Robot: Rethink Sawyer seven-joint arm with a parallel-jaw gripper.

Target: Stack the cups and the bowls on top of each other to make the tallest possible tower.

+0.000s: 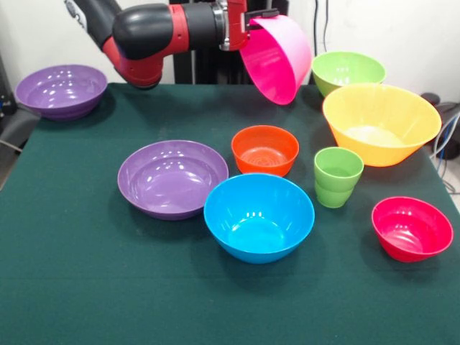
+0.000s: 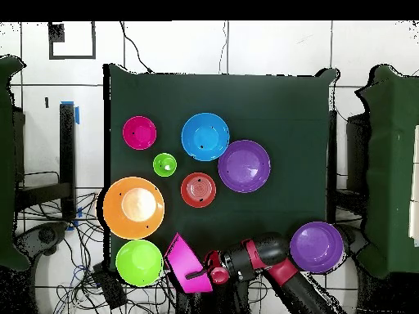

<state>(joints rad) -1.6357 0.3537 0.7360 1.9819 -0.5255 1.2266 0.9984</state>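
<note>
My gripper (image 1: 253, 19) is shut on the rim of the large hot-pink bowl (image 1: 277, 57) and holds it tilted on its side in the air above the table's far edge. In the overhead view the gripper (image 2: 202, 275) and pink bowl (image 2: 182, 257) sit beside a lime-green bowl (image 2: 138, 262). On the table stand the yellow-orange bowl (image 1: 381, 122), that lime-green bowl (image 1: 348, 70), a lime-green cup (image 1: 337, 176) that looks nested in another, a small orange bowl (image 1: 264, 149), a blue bowl (image 1: 259, 215), a red-pink bowl (image 1: 412, 228) and two purple bowls (image 1: 172, 177) (image 1: 62, 90).
The dark green table (image 1: 86, 287) has open cloth along its near side and left half. The arm (image 1: 151, 36) reaches in from the far left. Cables lie on the floor beyond the table's edge (image 2: 74, 245).
</note>
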